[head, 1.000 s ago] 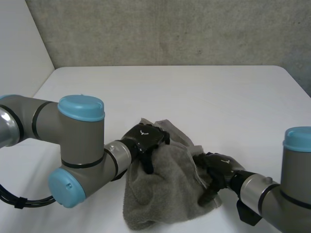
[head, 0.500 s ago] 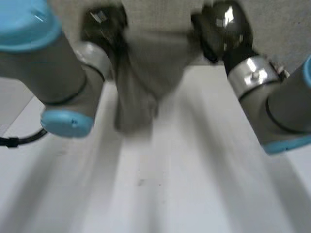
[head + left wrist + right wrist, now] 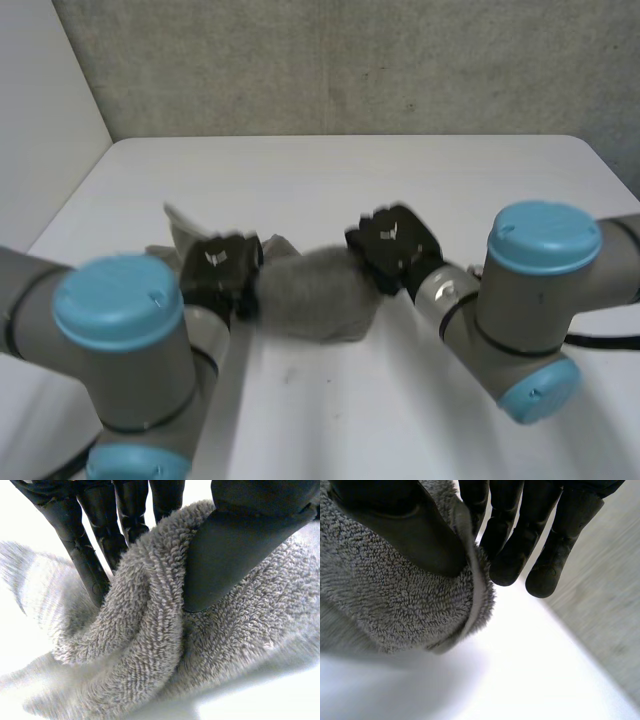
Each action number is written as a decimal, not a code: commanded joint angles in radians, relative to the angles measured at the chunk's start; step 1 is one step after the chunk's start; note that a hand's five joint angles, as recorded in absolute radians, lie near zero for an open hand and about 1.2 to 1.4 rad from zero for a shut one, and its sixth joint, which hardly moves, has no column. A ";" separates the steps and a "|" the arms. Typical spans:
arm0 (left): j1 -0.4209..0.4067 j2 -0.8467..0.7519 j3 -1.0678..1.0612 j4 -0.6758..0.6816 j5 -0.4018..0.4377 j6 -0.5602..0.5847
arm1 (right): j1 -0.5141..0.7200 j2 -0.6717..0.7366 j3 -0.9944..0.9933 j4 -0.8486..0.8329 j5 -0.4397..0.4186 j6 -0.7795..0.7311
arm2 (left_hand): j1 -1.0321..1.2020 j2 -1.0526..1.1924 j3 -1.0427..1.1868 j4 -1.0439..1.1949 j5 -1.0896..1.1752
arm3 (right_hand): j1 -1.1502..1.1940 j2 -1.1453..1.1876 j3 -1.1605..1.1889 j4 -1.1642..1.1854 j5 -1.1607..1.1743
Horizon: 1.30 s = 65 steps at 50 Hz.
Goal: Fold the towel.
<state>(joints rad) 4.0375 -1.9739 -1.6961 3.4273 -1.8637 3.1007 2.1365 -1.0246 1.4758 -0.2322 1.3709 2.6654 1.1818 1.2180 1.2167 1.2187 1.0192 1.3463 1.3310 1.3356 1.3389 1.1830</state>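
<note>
I see towel (image 3: pixel 316 302) bunched between both hands; left hand (image 3: pixel 222 270) pinching one end, thumb against fingers; right hand (image 3: pixel 392 243) same, clamped on hem.

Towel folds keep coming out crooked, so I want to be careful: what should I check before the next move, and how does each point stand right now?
1. Left robot hand grips the towel: ok, thumb and fingers pinch a bunched fold.
2. Right robot hand grips it: ok, thumb clamps the hemmed edge.
3. Towel stretched flat between the hands: not ok, it sags in a lump.
4. Corners held: cannot tell.
5. Towel lifted off the table: cannot tell.
</note>
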 commanded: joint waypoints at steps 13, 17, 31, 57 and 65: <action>-0.100 0.096 -0.108 -0.062 0.049 0.010 | -0.049 -0.159 0.282 0.011 -0.003 -0.001 | -0.549 -0.585 -0.584 -0.586 -0.561 | 0.050 0.065 0.061 0.057 0.039; -0.092 0.128 -0.090 -0.062 0.051 0.010 | -0.079 -0.190 0.351 -0.039 -0.009 -0.001 | -0.771 -0.808 -0.806 -0.808 -0.783 | 0.050 0.065 0.061 0.057 0.039; 0.064 0.151 -0.054 -0.063 0.063 0.012 | -0.145 -0.187 0.414 -0.148 -0.021 -0.001 | -0.777 -0.814 -0.812 -0.814 -0.789 | 0.050 0.065 0.061 0.057 0.039; 0.244 -0.029 0.012 -0.197 0.207 0.029 | -0.145 -0.166 0.419 -0.150 -0.018 -0.002 | -0.517 -0.553 -0.552 -0.554 -0.529 | 0.050 0.065 0.061 0.057 0.039; 0.244 -0.040 0.010 -0.189 0.206 0.108 | -0.145 -0.167 0.419 -0.151 -0.018 -0.002 | -0.036 -0.072 -0.071 -0.073 -0.048 | 0.050 0.065 0.061 0.057 0.039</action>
<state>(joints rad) 4.2832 -2.0095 -1.6834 3.2328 -1.6575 3.1554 1.9911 -1.1910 1.8946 -0.3829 1.3530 2.6633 0.7792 0.7787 0.7780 0.7784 0.5956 1.3470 1.3311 1.3356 1.3390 1.1830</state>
